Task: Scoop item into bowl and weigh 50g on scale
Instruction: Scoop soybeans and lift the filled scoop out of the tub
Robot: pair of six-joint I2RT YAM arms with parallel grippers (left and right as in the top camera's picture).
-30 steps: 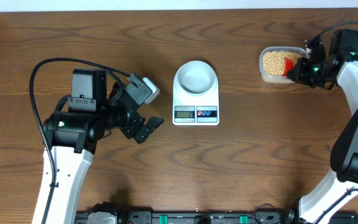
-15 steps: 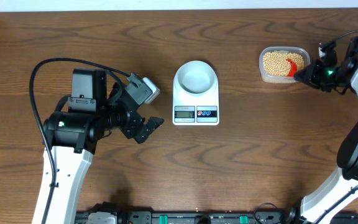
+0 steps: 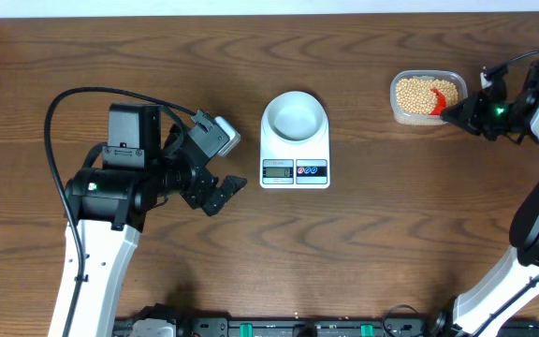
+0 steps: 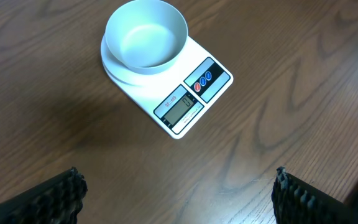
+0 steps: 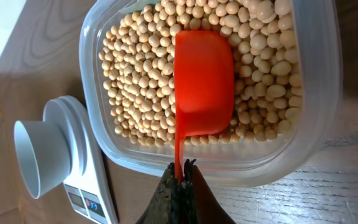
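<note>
I read a brown wood-grain surface. The white scale lies flat on it, display edge toward the arm bases. A clear plastic container rests on the surface well right of the scale, slightly farther back.

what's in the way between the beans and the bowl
Nothing visible: only table surface lies between the beans in their clear container and the empty bowl on the scale.

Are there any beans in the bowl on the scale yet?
No, the bowl on the scale is empty inside; the beans lie in the clear container.
</note>
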